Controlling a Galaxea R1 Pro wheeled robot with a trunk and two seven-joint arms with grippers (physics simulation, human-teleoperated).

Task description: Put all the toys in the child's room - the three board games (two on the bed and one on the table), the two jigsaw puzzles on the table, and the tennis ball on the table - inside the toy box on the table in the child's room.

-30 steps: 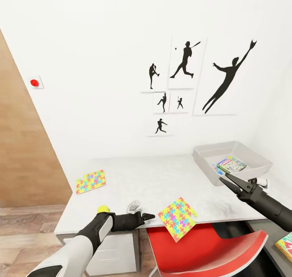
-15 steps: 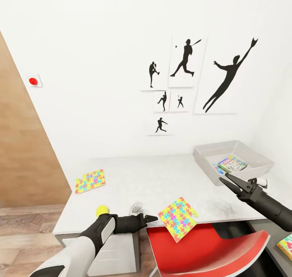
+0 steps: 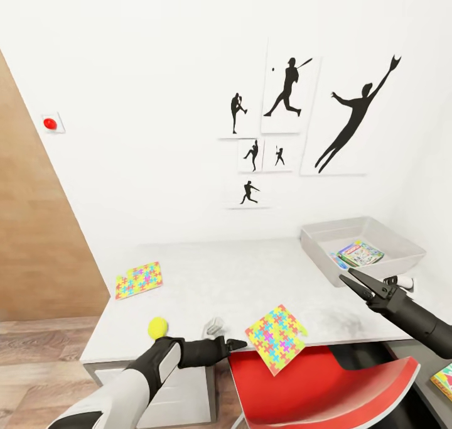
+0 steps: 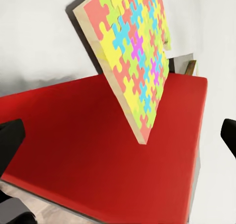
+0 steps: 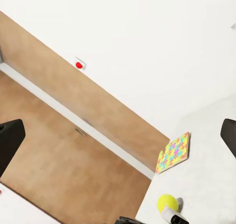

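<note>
Head view: the left claw (image 3: 237, 343) sits low at the bench's (image 3: 251, 278) front edge, pointing at a jigsaw puzzle box (image 3: 275, 338) that overhangs the edge, one corner hanging above the red chair seat (image 3: 314, 385).
Left claw state: in the left wrist view both fingertips (image 4: 10, 140) stand far apart at the frame edges with nothing between them, so it is open; the puzzle box (image 4: 132, 61) is ahead, tilted, not yet reached.
Right claw: the right claw (image 3: 351, 283) hovers just in front of the toy box (image 3: 314, 244), fingers parted and empty.
Toy box: at the bench's far right against the wall, with a colourful board game (image 3: 360, 253) already lying inside.
Other toys: a second puzzle box (image 3: 139, 279) lies flat near the bench's left edge; the tennis ball (image 3: 157, 327) rests near the front edge, just beside the left forearm.
Step in hand: likely the left claw's pick of the overhanging puzzle box.
How to do it well: slide in level so one finger goes under the free corner and one over, and close on the thin edge before lifting.
Risk: a nudge could tip it onto the chair.
Poor view: whether the box touches the seat I cannot tell.
</note>
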